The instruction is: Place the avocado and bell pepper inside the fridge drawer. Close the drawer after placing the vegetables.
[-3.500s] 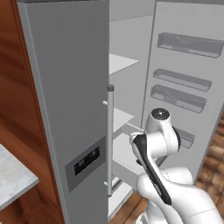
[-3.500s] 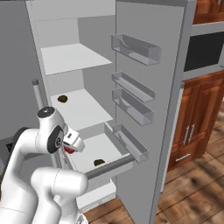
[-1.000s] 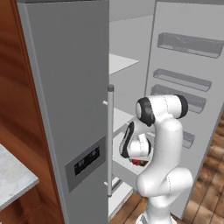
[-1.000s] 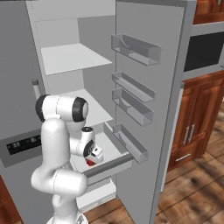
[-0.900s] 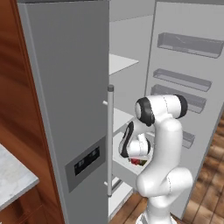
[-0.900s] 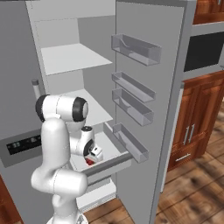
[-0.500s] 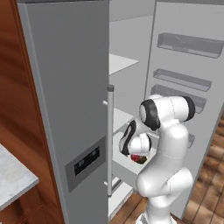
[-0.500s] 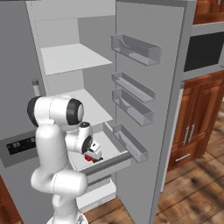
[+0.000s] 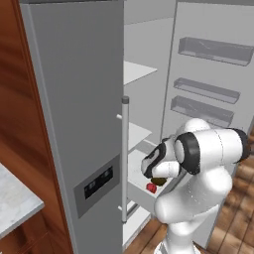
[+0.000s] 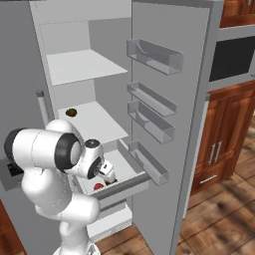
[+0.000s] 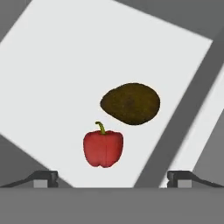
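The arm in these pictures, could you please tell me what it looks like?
The arm is glossy white, made of thick rounded links, with dark bands at the joints. Its hand end is mostly white too. The claw ends in two small dark finger tips. No cables or markings are visible.

We can read no text, label, brand, number or sign here. The dark rectangular dispenser panel [image 9: 97,183] on the grey fridge door [image 9: 74,99] shows only small pale marks, too blurred for us to read.
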Motion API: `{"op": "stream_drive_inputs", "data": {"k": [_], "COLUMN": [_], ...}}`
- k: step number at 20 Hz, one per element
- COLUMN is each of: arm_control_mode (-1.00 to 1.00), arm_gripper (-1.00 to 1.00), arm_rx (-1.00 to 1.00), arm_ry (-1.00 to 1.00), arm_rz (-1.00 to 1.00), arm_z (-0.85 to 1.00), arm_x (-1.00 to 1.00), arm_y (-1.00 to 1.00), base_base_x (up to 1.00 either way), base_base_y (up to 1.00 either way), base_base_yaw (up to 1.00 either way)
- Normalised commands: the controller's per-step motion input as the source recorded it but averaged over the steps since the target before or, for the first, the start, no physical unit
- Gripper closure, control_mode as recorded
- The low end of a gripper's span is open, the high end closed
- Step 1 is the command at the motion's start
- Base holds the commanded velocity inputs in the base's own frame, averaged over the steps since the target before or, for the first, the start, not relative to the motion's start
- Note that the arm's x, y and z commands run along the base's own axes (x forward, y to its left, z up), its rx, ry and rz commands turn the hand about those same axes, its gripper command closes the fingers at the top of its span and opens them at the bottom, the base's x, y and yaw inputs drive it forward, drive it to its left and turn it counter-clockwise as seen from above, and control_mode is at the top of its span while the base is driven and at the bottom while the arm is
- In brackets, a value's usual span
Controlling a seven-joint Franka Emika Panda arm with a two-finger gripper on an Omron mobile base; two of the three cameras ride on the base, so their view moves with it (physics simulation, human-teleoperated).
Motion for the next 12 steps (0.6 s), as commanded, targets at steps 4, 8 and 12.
{"op": "stream_drive_inputs", "data": {"k": [4, 8, 12], "arm_control_mode": [-1.00, -1.00, -1.00], "arm_gripper": [-1.00, -1.00, -1.00], "arm_rx": [0.07, 0.10, 0.11], "arm_ry": [-0.09, -0.07, -0.01], "arm_rz": [-0.02, -0.02, -0.10], "arm_z": [0.64, 0.55, 0.00], "arm_x": [-0.65, -0.70, -0.79], "arm_y": [-0.51, -0.49, -0.57], "base_base_x": [0.00, 0.00, 0.00], "base_base_y": [0.00, 0.00, 0.00], "base_base_yaw": [0.00, 0.00, 0.00]}}
